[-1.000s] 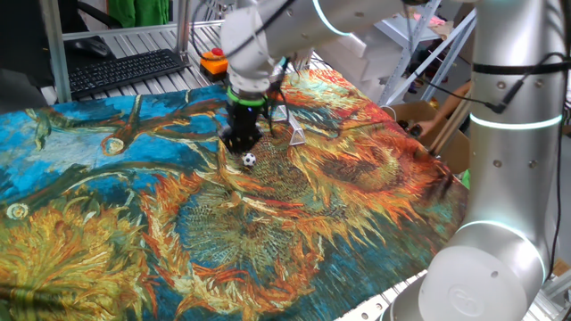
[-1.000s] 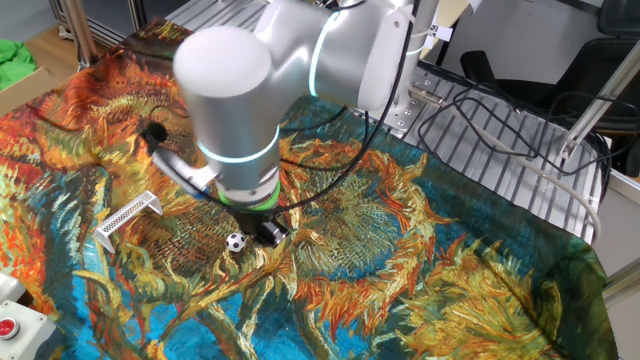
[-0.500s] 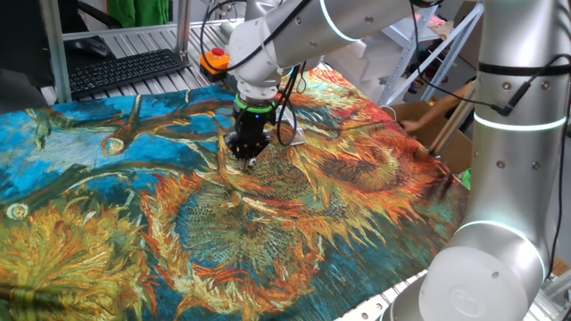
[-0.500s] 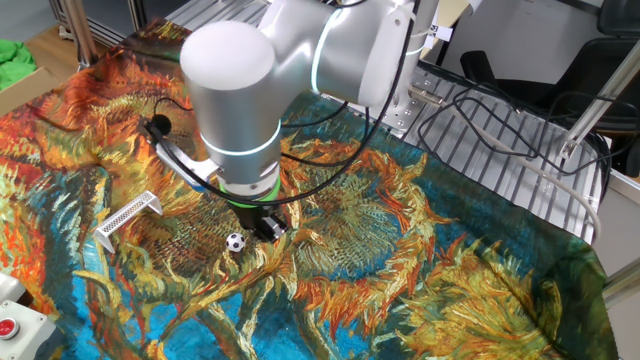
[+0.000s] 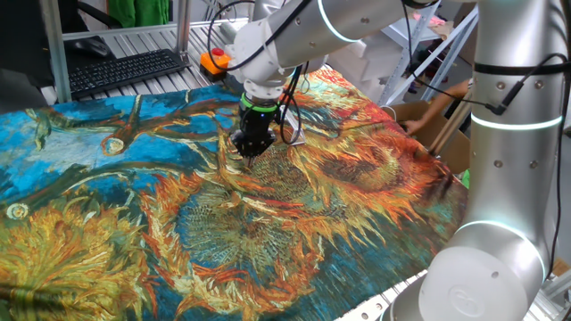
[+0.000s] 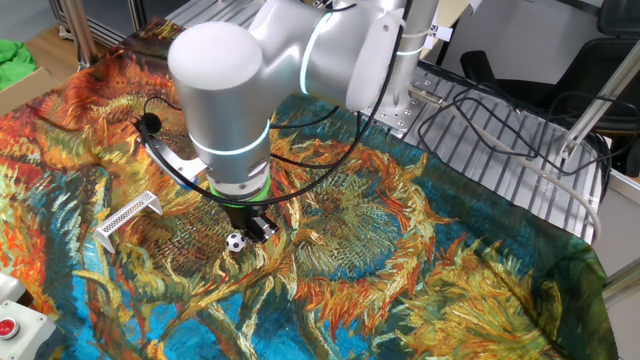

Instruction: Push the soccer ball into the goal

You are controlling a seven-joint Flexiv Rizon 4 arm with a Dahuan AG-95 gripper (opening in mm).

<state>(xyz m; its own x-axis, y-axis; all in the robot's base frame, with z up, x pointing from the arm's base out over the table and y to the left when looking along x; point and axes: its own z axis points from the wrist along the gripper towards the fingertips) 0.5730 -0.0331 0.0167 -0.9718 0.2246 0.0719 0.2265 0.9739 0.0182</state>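
On the far left of the other fixed view there's a pale box with a red button (image 6: 6,326) at the table edge. A bit right of it the tiny pale grey-white wedge-shaped goal frame (image 6: 128,217) lies on the sunflower-print cloth (image 6: 480,250). Further right, the tiny white soccer ball with black patches (image 6: 234,241) sits on the cloth, well apart from the goal and just beside the black two-finger gripper (image 6: 252,227), which points down low over the cloth. Its jaws are shut, nothing seems held. In one fixed view the gripper (image 5: 249,148) hides the ball.
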